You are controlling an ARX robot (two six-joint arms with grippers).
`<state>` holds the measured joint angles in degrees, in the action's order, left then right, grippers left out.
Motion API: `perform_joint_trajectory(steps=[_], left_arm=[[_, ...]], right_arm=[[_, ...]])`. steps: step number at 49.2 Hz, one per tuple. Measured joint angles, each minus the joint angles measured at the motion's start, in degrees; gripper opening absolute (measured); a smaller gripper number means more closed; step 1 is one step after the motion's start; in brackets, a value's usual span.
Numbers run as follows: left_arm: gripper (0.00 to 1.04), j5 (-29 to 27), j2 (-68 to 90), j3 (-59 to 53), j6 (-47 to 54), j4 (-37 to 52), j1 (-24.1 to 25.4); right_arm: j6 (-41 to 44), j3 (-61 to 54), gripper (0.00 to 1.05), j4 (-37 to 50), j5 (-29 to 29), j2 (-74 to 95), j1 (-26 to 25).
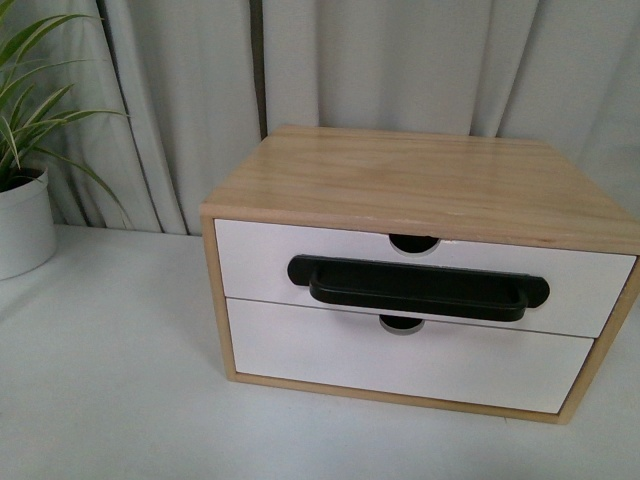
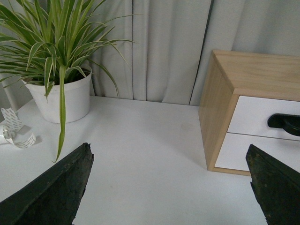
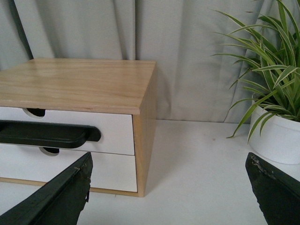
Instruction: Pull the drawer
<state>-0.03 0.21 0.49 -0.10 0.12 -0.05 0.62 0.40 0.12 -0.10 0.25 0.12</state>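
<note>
Squarely on a white table (image 1: 110, 400), before a pale grey curtain (image 1: 400, 60), stands a light wooden cabinet (image 1: 420, 180) with two white-fronted drawers stacked one above the other. The drawer (image 1: 260, 255) with the handle is the upper one; it sits pushed fully in, its front level with the cabinet's frame. The plain lower drawer (image 1: 400, 365) is likewise closed.

A long black bar handle (image 1: 418, 285) runs across the upper drawer's front, just above the seam between the two.

A potted plant (image 1: 25, 100) with striped green leaves stands in a white pot (image 1: 22, 225) to the cabinet's left, well apart from it. A second potted plant (image 3: 276, 93) stands off the cabinet's right side.

The left gripper (image 2: 168, 187) hangs over bare table between the first plant and the cabinet, its black fingers (image 2: 56, 187) spread wide and holding nothing. The right gripper (image 3: 168, 187) faces the cabinet's right front corner, its fingers (image 3: 276, 187) equally wide apart and empty. Neither touches the cabinet.

A semicircular notch (image 1: 413, 243) is cut into the upper drawer's top rim, just above the handle. A curled strip of white patterned ribbon (image 2: 16, 133) lies on the table beside the first plant's pot.
</note>
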Motion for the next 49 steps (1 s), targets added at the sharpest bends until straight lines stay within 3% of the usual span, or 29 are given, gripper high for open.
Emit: perform_joint_trajectory(steps=[49], left_arm=[[0.99,0.0,0.0,0.0,0.0,0.0,0.0]], right_arm=[[0.0,0.0,0.96,0.0,0.0,0.0,0.0]])
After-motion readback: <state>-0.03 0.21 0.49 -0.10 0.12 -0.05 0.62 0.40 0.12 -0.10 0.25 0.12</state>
